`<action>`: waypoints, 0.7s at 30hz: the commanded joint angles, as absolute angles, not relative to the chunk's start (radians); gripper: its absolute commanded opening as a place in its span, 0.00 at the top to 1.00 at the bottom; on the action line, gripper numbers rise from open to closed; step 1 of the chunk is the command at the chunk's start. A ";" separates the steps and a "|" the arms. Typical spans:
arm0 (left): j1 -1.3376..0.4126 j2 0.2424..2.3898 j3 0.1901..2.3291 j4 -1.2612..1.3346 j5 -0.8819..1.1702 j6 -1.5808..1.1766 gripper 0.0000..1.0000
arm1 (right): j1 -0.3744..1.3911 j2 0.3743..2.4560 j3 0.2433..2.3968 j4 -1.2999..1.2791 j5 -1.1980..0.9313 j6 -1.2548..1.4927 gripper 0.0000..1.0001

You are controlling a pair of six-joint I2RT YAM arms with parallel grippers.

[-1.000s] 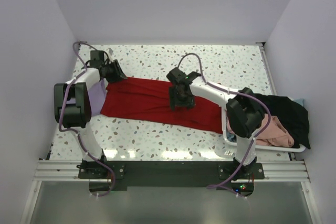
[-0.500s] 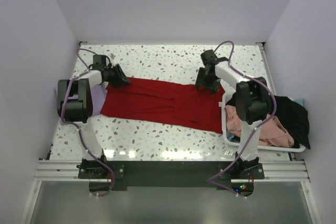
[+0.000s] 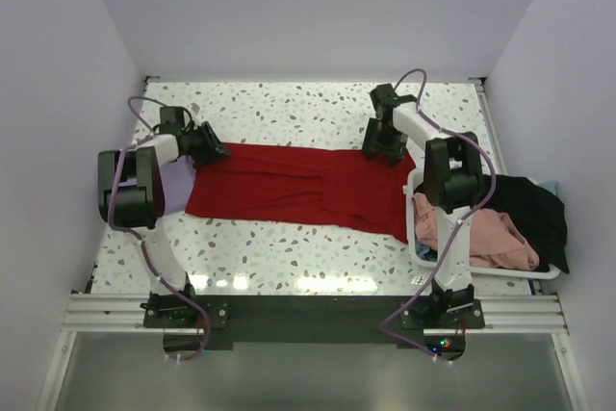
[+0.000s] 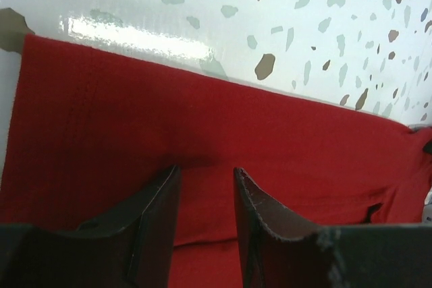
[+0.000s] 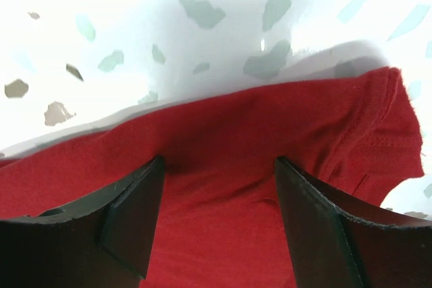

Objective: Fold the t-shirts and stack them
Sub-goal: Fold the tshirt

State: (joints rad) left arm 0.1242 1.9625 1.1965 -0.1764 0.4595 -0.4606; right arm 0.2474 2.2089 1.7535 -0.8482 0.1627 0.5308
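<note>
A large bright red t-shirt (image 3: pixel 289 190) lies spread flat across the table, running left to right. My left gripper (image 3: pixel 214 151) is down at its far left corner; in the left wrist view its gripper (image 4: pixel 204 173) stands open, the fingers apart over flat red cloth (image 4: pixel 304 139). My right gripper (image 3: pixel 378 151) is at the shirt's far right edge; its wrist view shows the gripper (image 5: pixel 219 163) wide open over the red cloth (image 5: pixel 223 133), a stitched hem to the right. A lavender t-shirt (image 3: pixel 178 185) lies under the left arm.
A white basket (image 3: pixel 500 271) stands at the right edge of the table, holding a salmon-pink t-shirt (image 3: pixel 486 238) and a black t-shirt (image 3: pixel 529 204) draped over its far side. Walls close in on the left, the back and the right.
My right gripper has swung from the middle of the red shirt to its far right edge. The left gripper has stayed at the far left corner, shifting only slightly.
</note>
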 commanded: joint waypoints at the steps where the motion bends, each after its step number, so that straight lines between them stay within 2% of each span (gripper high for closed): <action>1: 0.135 1.901 1.169 -0.169 0.419 -0.431 0.58 | 0.215 2.286 1.811 -0.853 0.236 0.500 0.30; 12: 0.132 1.773 1.147 -0.213 0.380 -0.385 0.58 | 0.213 2.410 2.077 -0.908 0.164 0.499 0.30; 21: 0.074 1.785 1.215 -0.201 0.425 -0.362 0.59 | 0.216 2.312 2.112 -0.841 0.074 0.503 0.30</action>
